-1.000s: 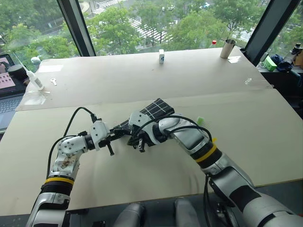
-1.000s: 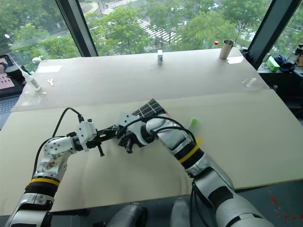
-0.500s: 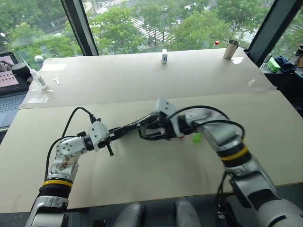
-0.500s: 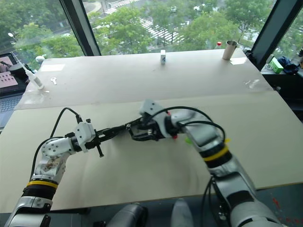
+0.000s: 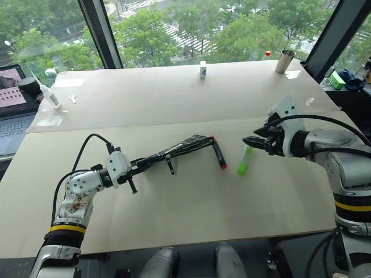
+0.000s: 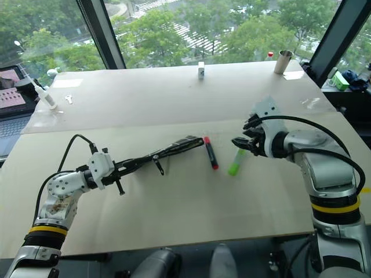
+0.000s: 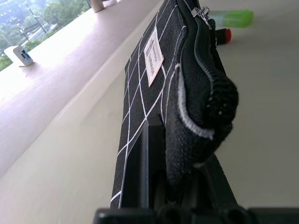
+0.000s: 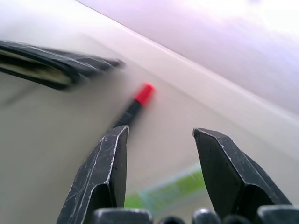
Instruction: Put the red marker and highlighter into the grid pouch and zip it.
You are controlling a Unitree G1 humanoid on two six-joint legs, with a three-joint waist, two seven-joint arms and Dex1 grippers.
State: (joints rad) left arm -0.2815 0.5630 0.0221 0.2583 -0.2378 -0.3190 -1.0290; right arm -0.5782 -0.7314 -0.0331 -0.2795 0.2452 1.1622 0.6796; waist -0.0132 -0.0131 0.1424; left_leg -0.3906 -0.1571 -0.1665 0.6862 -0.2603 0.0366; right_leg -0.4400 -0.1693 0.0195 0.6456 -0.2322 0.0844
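My left gripper (image 5: 149, 161) is shut on the near end of the grid pouch (image 5: 186, 145) and holds it edge-on, just above the table. The zipper edge (image 7: 205, 60) faces down. The red marker (image 5: 219, 154) lies on the table at the pouch's far end, its red cap away from me. To its right lies the green highlighter (image 5: 244, 160). My right gripper (image 5: 250, 141) hovers open and empty, just above and beyond the highlighter's far end. Its fingers (image 8: 110, 158) frame the marker (image 8: 136, 103) and the highlighter (image 8: 170, 192).
A metal cup (image 5: 282, 60) stands at the table's far right. A small white box (image 5: 203, 69) stands at the far middle and a white bottle (image 5: 47, 95) at the far left. A laptop (image 5: 10, 110) sits off the left edge.
My right gripper has drawn away from the pouch to the right, risen a little and opened. The red marker, hidden before by that arm, now shows beside the pouch. The left arm has kept still.
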